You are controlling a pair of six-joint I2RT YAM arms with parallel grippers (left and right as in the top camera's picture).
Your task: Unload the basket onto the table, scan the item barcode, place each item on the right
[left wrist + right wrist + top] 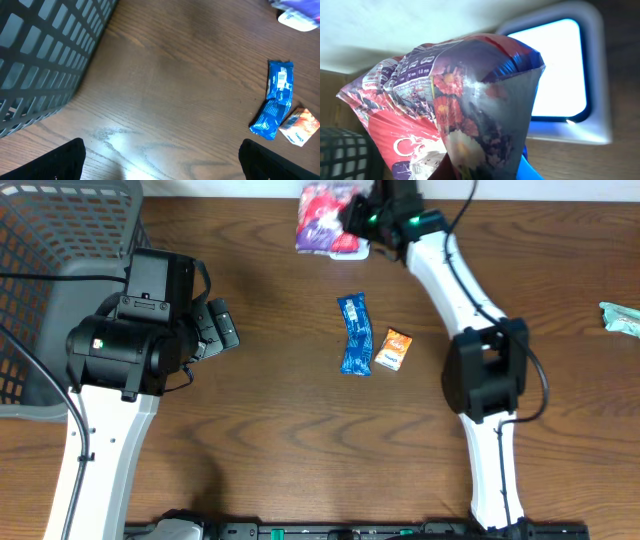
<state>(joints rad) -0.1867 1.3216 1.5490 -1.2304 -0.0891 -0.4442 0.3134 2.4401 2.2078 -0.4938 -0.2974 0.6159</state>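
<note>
Clamps one bag (322, 215) in right gripper (358, 218), left gripper (160, 157) agape
One blue packet (354, 335), one orange packet (393, 350), one basket (60, 230) on wood table (280, 430)

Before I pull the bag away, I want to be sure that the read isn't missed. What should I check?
1. Right tool shut on the floral bag: ok.
2. Bag held in front of the lit scanner window: ok.
3. Barcode facing the window: cannot tell, no barcode shows.
4. Left tool open, far from the bag: ok.
5. Blue wrapper and orange packet on the table, apart from the scanner: ok.
</note>
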